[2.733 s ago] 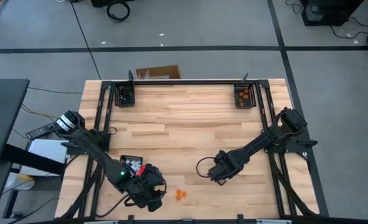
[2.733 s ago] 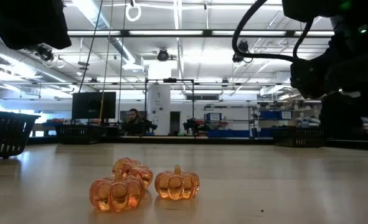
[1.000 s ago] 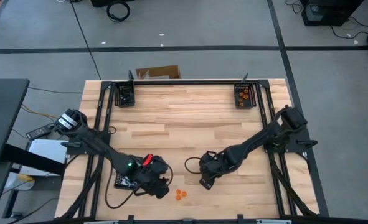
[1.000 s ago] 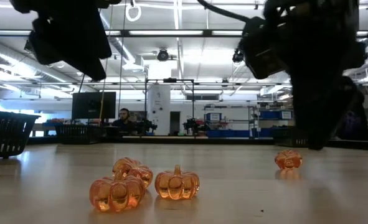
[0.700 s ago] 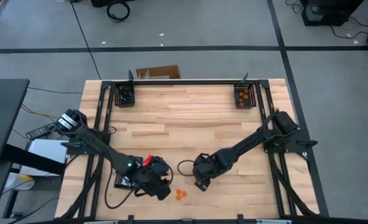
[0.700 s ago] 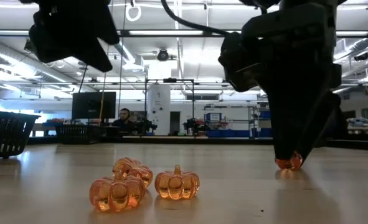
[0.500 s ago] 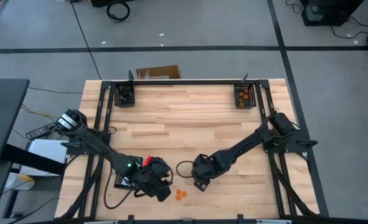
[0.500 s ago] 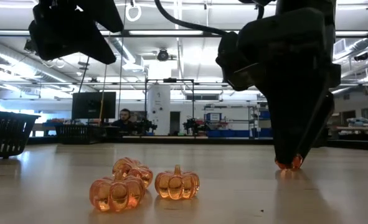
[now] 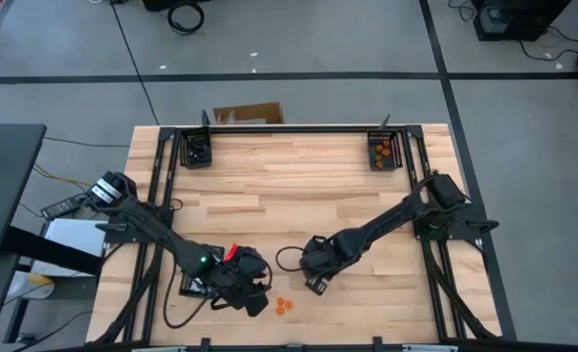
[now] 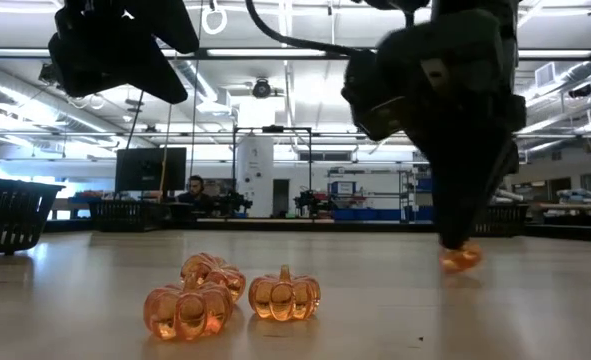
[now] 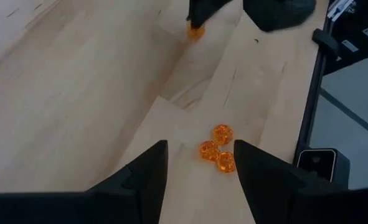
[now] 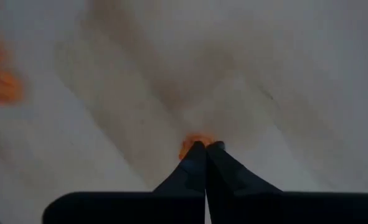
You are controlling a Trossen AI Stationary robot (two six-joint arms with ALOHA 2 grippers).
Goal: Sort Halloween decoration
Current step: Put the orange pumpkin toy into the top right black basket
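Note:
Three small clear-orange pumpkins [image 9: 284, 305] sit together on the wooden table near its front edge; the low view shows them close up [image 10: 233, 296]. My left gripper [image 11: 199, 163] hangs open above them, touching none. A little to their right, my right gripper [image 10: 454, 242] points steeply down, shut on a fourth orange pumpkin [image 10: 460, 260]. In the high view that gripper [image 9: 311, 284] hides the pumpkin. The left wrist view shows the same pumpkin [image 11: 196, 31] under the right fingers. My right gripper pinches the orange pumpkin at its top [image 12: 193, 140] between its two fingertips, which stand closed together. The fingers come from above, pointing almost straight down. The pumpkin sits just below the fingertips, at table height; whether it is clear of the wood I cannot tell.
A black tray [image 9: 383, 152] holding orange pieces stands at the far right corner, another black tray [image 9: 198, 149] at the far left corner. A third tray [image 9: 186, 286] lies mostly under my left arm. Bare wood fills the table's middle.
My right gripper has moved toward the table's left edge and over the single pumpkin, set its fingers on either side of it and shut on it. The pumpkin has moved left too.

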